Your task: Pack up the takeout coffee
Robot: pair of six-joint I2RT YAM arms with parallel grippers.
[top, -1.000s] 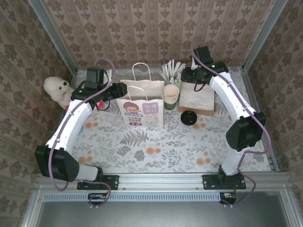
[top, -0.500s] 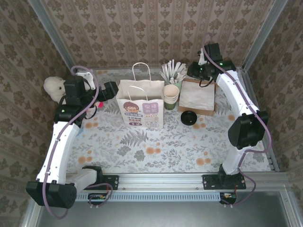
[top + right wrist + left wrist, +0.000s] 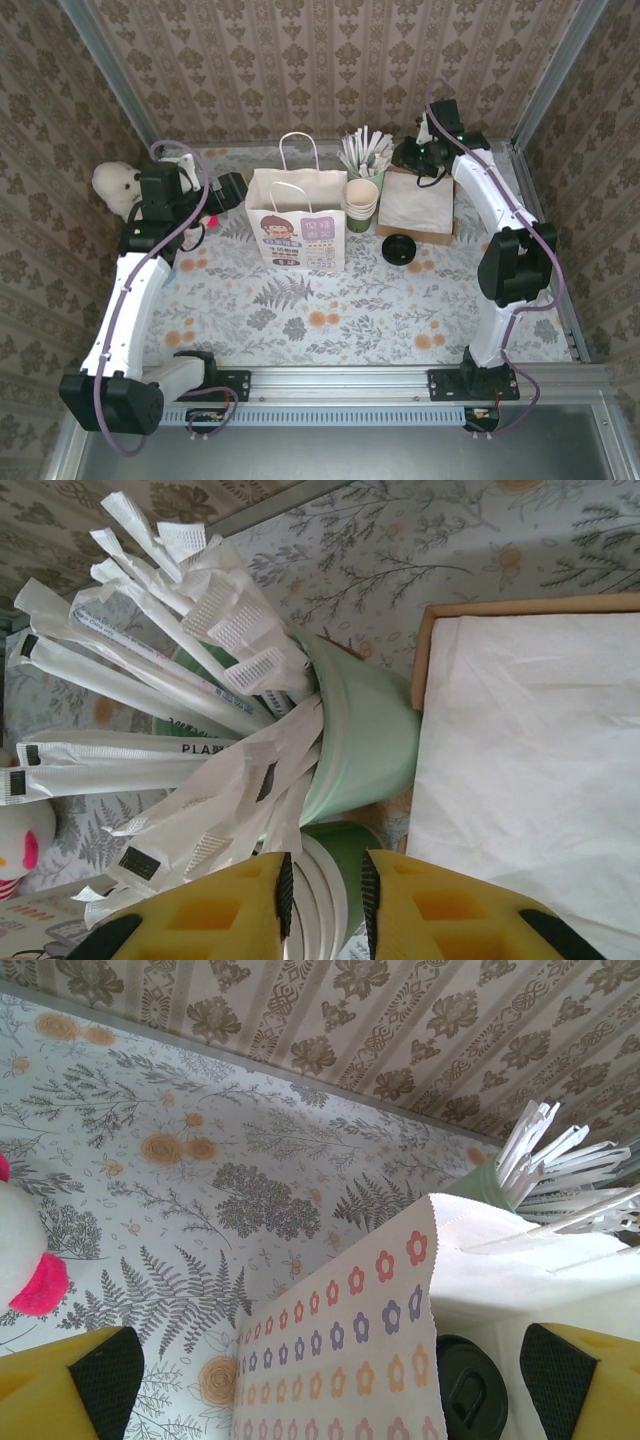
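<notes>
Bag point(image 3: 296, 225) stands at 12 o'clock on tabletop point(image 3: 300, 310). Left end effector point(image 3: 335, 1385), at bag's 9 o'clock, is fully open and empty. Right end effector point(image 3: 325, 895), at 1 o'clock by straws point(image 3: 150, 680), has its jaws narrowly parted and empty. Coffee point(image 3: 470, 1390) sits inside bag. Judgement: coffee packed; taking a straw next needs a fine pinch.

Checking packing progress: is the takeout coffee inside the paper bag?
Inside: the takeout coffee, black lid up, sits within the paper bag.

Cannot see the cup wall of the black-lidded takeout coffee point(image 3: 470, 1390), sunk behind the flower-printed white paper bag point(image 3: 350, 1360). Nor most of the fluffy white-and-pink plush toy point(image 3: 20, 1255), cut by the left edge.
</notes>
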